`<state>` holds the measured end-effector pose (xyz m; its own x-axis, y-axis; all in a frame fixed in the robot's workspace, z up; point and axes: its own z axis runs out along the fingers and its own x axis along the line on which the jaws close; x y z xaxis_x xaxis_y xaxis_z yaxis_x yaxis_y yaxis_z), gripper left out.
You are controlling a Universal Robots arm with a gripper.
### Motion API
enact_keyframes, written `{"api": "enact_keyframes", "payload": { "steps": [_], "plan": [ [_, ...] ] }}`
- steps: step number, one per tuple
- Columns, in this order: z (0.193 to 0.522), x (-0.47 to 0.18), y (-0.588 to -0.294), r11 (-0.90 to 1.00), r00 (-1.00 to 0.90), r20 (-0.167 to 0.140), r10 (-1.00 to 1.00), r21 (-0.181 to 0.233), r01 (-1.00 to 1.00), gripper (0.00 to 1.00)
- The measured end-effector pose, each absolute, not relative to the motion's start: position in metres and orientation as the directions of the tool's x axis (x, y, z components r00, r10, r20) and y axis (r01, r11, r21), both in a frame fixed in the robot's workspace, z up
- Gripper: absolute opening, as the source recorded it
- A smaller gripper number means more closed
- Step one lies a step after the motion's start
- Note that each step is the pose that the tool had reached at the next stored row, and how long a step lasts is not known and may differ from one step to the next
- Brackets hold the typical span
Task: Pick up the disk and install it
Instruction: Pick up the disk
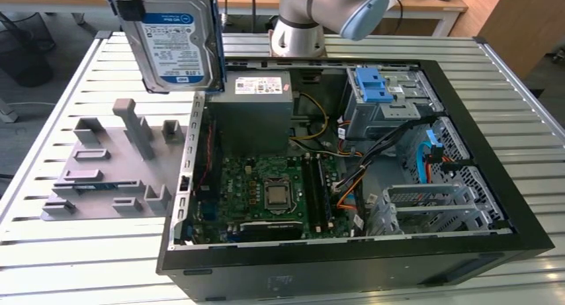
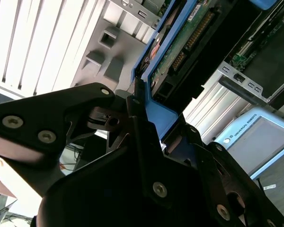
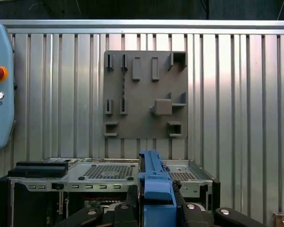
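The disk [image 1: 172,40], a flat rectangular silver hard drive w/ white-and-blue label and a blue plastic carrier frame round its edges, hangs in the air at the exterior view's upper left. It stands on end: long axis near vertical w/ a slight lean, label face toward that camera, top end cut off by the picture's edge. Its lower end sits just over the left wall of the black open-sided computer case [image 1: 494,239], next to the grey metal power supply box [image 1: 251,113]; whether it touches the wall can't be told.

In the second wrist view the disk's green circuit-board side [image 2: 189,42] faces the lens. There the black gripper [image 2: 149,111] has its fingers [image 2: 138,127] pinched onto the blue frame's edge, one each side. The first wrist view shows the same clamp on the blue frame [image 3: 154,182], the frame's edge running straight away from the camera.

Inside the case: green motherboard [image 1: 274,192] and a light-blue plastic latch on a grey drive cage [image 1: 380,93]. Beside the case, at the exterior view's left, a grey plastic fixture plate w/ raised blocks [image 1: 106,166] lies on the slatted aluminium table [image 1: 79,252]. The silver arm base w/ light-blue cap [image 1: 366,14] stands behind the case.
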<state>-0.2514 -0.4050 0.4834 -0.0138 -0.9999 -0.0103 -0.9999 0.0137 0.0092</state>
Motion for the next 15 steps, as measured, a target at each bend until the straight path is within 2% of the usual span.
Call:
{"api": "enact_keyframes", "payload": {
  "steps": [15],
  "plan": [
    [0.483,-0.232,-0.412,0.014,-0.014,-0.010,-1.000,0.009,-1.000,0.36]
  ]
}}
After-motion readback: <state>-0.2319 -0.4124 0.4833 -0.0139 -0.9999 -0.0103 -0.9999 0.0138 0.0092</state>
